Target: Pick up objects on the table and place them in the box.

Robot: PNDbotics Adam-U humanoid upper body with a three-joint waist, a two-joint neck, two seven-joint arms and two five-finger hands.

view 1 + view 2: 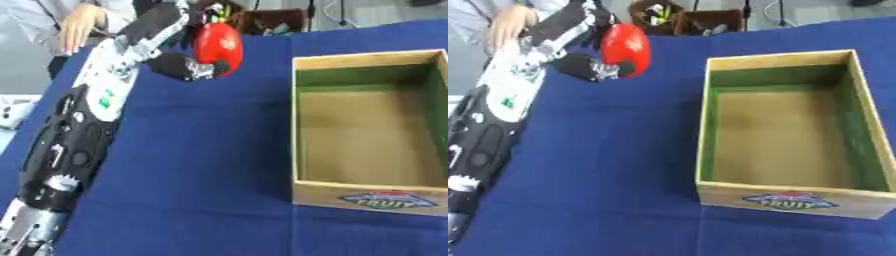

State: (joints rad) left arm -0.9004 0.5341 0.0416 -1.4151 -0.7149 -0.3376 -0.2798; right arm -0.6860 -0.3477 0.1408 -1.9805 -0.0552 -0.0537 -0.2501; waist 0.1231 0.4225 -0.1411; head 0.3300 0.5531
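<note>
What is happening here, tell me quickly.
The robot's left hand is curled around a red object at the far side of the blue table, to the left of the wooden box. Nothing can be seen inside the box. The right hand is out of view.

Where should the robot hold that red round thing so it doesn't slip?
Around its wide, rounded middle, coming from the left side. The red object is smooth and bulging, so fingers must wrap its belly with the thumb under. The left hand already does about that: its fingers curl round the lower part, left of the box.
</note>
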